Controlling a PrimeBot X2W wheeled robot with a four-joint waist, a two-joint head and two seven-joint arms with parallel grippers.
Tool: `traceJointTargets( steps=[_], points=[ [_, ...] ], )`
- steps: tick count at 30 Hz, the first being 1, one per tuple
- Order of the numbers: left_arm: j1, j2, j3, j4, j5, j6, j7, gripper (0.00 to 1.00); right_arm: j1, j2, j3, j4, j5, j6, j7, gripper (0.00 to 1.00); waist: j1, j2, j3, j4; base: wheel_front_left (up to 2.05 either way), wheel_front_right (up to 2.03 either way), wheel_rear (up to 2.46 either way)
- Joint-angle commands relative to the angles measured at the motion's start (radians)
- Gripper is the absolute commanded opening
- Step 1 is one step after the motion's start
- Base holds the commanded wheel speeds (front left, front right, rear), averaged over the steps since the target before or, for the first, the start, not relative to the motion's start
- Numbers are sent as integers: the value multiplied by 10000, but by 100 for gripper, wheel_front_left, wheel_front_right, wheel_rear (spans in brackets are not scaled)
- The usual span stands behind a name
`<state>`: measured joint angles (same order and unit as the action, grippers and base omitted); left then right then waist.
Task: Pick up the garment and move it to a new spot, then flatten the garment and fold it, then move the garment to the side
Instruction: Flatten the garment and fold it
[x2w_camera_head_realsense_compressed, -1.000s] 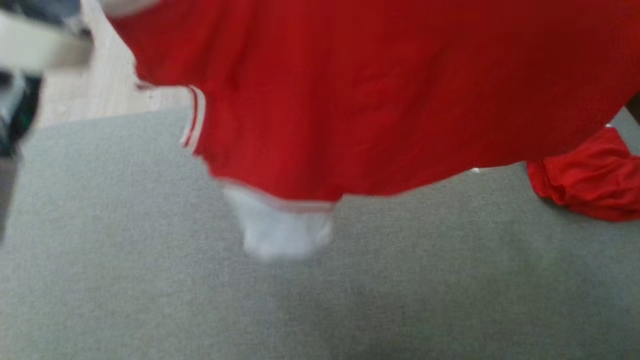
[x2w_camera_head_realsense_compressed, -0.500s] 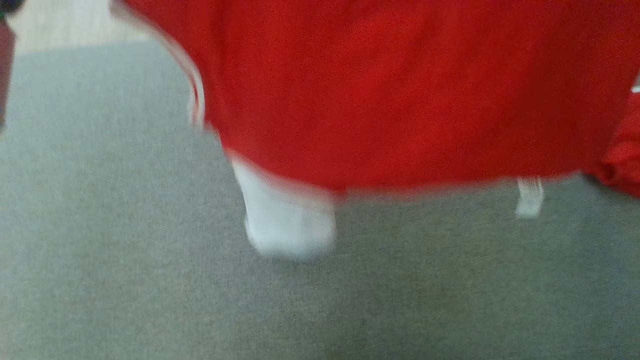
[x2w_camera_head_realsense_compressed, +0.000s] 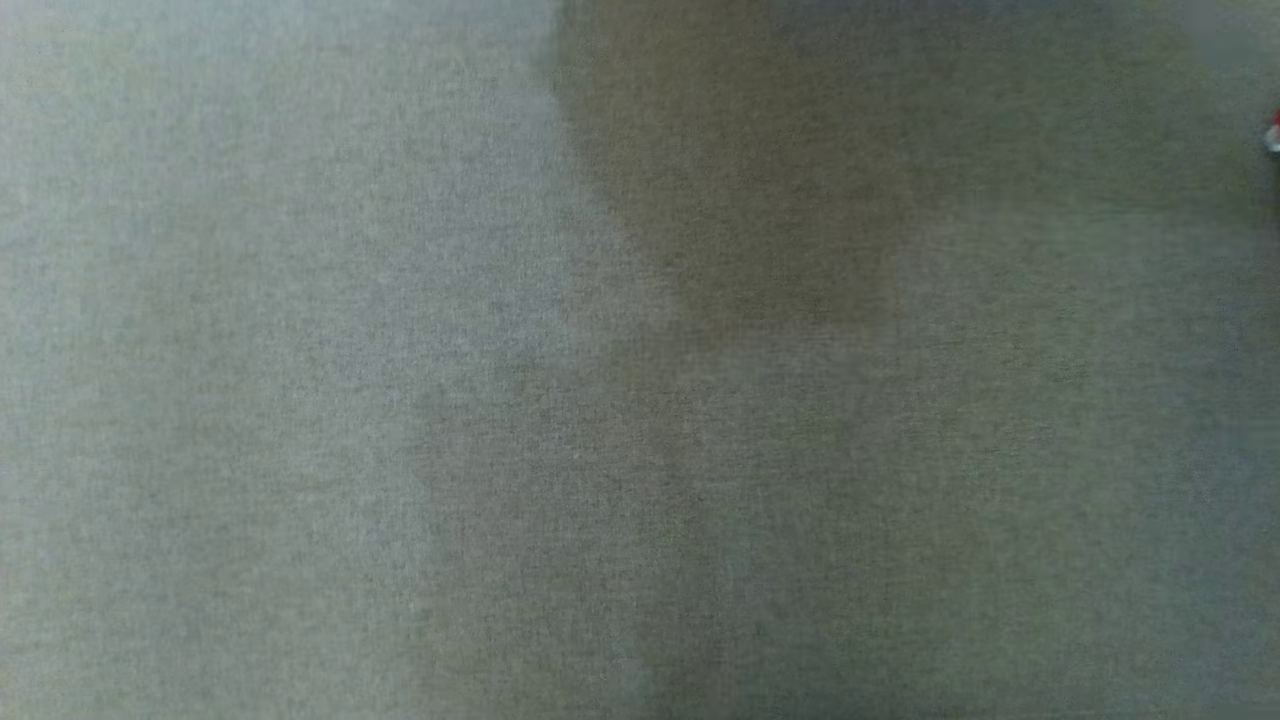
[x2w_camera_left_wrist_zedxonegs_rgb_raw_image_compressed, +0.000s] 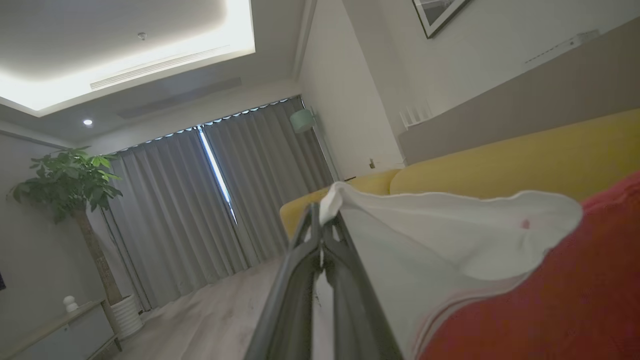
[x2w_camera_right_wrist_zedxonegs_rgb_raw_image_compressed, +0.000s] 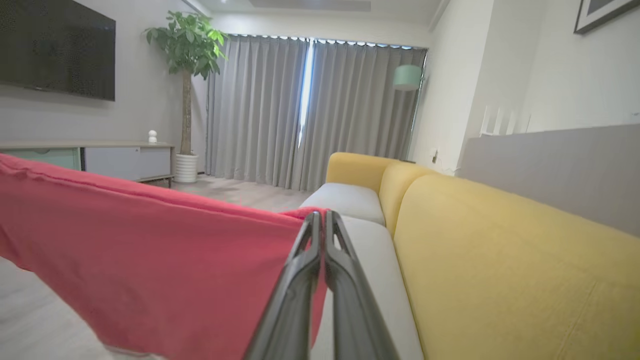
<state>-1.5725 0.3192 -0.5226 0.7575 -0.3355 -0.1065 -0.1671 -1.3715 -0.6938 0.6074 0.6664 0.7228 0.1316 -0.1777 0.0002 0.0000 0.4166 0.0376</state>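
At head view's right, garment (x2w_camera_head_realsense_compressed: 1275, 122) now a speck; left tool (x2w_camera_left_wrist_zedxonegs_rgb_raw_image_compressed: 320, 216), right tool (x2w_camera_right_wrist_zedxonegs_rgb_raw_image_compressed: 322, 216) tight on it.

Head view: soft and grainy; a broad dark shadow (x2w_camera_head_realsense_compressed: 780, 180) lies over the middle and right of the grey fabric surface (x2w_camera_head_realsense_compressed: 230, 420), which is paler at the left.
Left wrist view: dim and tilted; the ceiling cove light (x2w_camera_left_wrist_zedxonegs_rgb_raw_image_compressed: 125, 60) glares to blown-out white.
Daylight: a thin bright slit (x2w_camera_right_wrist_zedxonegs_rgb_raw_image_compressed: 305, 90) between the curtains (x2w_camera_right_wrist_zedxonegs_rgb_raw_image_compressed: 255, 110).
Right wrist view: brighter, evenly lit, sharp in the distance.
Near blur: the garment (x2w_camera_left_wrist_zedxonegs_rgb_raw_image_compressed: 540, 300) and the right gripper (x2w_camera_right_wrist_zedxonegs_rgb_raw_image_compressed: 320, 216) go soft toward the bottom edge.
Distortion: verticals lean near the sides.
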Motion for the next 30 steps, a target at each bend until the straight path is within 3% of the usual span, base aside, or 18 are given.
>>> traceJointTargets(
  steps=[1, 7, 13, 16, 22, 30],
  points=[
    [-74, 415, 115, -166, -133, -52, -114, 0, 150, -178, 15, -120, 107, -9, -125, 0, -2, 0, 258, 79, 0, 0, 0],
    [1765, 677, -345, -451, -356, -168, -603, 0, 1176, -241, 853, 238, 468, -9, -487, 0, -2, 0, 350, 167, 0, 0, 0],
    [4975, 1355, -672, -1910, -569, -73, -835, 0, 3169, -449, 1446, 96, 1182, -9, -749, 0, -2, 0, -478, 171, 0, 0, 0],
    [6975, 1821, -606, -3079, -931, 233, -862, 0, 4355, -637, 1576, -229, 1508, -9, -809, 0, -2, 0, -1022, 68, 0, 0, 0],
    [10906, 2986, -716, -5786, -1370, 1279, -469, 0, 6701, -1123, 1512, -1203, 1835, -9, -836, 0, -2, 0, -1842, -86, 0, 0, 0],
    [14772, 3748, -1059, -8952, -2018, 2791, 458, 0, 9853, -1296, 403, -2231, 1550, -9, -839, 0, -2, 0, -2576, -24, 0, 0, 0]
  ],
)
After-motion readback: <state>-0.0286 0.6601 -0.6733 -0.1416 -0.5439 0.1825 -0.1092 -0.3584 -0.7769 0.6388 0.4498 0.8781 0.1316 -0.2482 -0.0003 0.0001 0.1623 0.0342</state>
